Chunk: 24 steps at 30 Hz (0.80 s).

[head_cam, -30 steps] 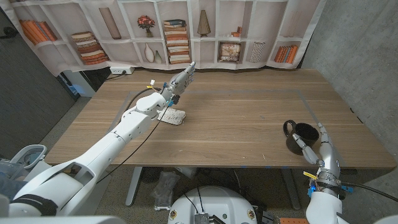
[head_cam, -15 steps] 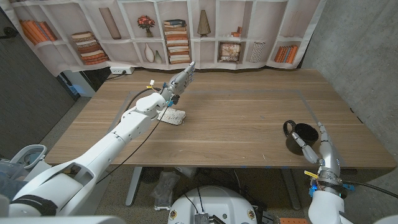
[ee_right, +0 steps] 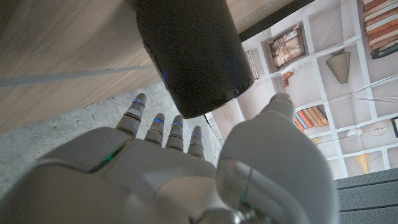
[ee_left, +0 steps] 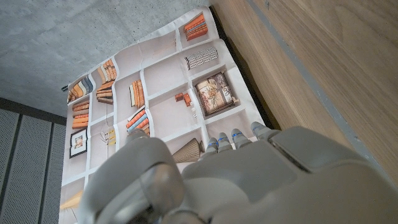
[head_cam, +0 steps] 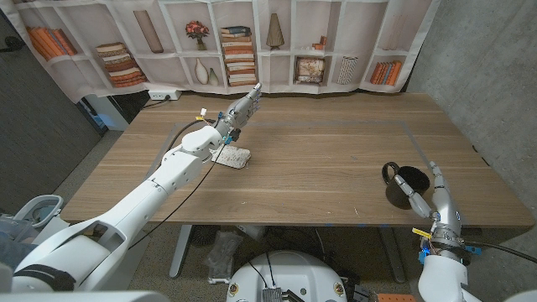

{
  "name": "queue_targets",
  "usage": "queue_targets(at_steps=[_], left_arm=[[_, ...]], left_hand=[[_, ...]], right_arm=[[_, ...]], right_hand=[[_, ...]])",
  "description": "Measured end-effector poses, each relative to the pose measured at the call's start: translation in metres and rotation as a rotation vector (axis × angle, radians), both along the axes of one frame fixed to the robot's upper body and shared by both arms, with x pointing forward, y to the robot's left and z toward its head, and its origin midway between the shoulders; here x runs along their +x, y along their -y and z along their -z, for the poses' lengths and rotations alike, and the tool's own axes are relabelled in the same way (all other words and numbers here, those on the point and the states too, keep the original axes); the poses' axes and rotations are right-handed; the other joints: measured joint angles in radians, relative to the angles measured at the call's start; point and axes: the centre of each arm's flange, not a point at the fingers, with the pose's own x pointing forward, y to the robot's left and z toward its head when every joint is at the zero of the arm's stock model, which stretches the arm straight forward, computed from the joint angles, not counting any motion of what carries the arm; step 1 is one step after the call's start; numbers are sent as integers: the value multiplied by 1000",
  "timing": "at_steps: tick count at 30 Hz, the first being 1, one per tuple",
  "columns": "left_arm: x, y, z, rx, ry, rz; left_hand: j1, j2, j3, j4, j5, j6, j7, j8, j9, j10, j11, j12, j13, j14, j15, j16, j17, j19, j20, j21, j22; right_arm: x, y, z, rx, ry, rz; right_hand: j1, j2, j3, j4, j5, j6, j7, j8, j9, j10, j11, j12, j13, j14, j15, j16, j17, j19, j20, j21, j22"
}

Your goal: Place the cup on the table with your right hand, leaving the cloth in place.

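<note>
The black mug (head_cam: 406, 184) is standing on the table (head_cam: 319, 159); the right hand (head_cam: 424, 191), fingers spread, is sitting just beside it, contact unclear. The left hand (head_cam: 243, 107) is hovering open-fingered beyond the partly hidden cloth (head_cam: 236, 156).

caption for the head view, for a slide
Black cup standing on the wooden table beside the open right hand; left hand raised beyond the cloth.

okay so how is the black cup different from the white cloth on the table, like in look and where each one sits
The cup is black and stands upright with its mouth open upward; the cloth is white and lies low and crumpled. The cup sits near the table's right front edge, just ahead of the right hand, whose fingers are spread apart from it; the cloth lies left of the middle, partly under the left arm. Both rest on the wooden table.
</note>
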Motion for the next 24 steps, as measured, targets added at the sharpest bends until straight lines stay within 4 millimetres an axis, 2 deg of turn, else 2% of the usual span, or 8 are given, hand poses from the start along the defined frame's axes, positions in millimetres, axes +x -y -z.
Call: queue_targets(at_steps=[3,16,18,21,24], left_arm=[[0,-1,0,0,1,-1],[-2,-4,-1,0,7,-6],[-3,-4,-1,0,9,-5],[-3,-4,-2,-1,10,-4],[-2,-4,-2,-3,11,-4]], left_hand=[[0,0,0,0,0,0,0,0,0,0,0,0,0,0,0,0,0,0,0,0,0],[0,0,-1,1,0,0,0,0,0,0,0,0,0,0,0,0,0,0,0,0,0],[0,0,-4,4,0,0,0,0,0,0,0,0,0,0,0,0,0,0,0,0,0],[0,0,-4,4,0,0,0,0,0,0,0,0,0,0,0,0,0,0,0,0,0],[4,4,-4,4,0,0,0,0,0,0,0,0,0,0,0,0,0,0,0,0,0]], right_arm=[[-2,0,-2,-2,1,-2],[-9,3,-15,-27,-2,-7],[-10,4,-18,-33,-2,-6],[-12,4,-21,-44,-2,-3],[-14,5,-26,-56,1,0]], right_hand=[[-9,3,-4,1,0,5,-2,0,0,0,-14,0,0,-1,-12,0,0,0,0,6,0],[-11,3,-8,5,8,32,-8,12,0,11,-24,8,-5,-2,-12,0,0,4,-4,6,0],[-11,3,-12,9,10,34,-5,15,0,11,-24,8,-5,0,-27,0,0,4,-4,6,0],[-11,3,-12,9,15,48,-13,15,-2,18,-32,9,-9,2,-71,0,-5,4,-4,6,0],[-11,3,-19,8,19,55,-13,15,-5,22,-35,16,-9,2,-88,0,-5,4,-4,6,0]])
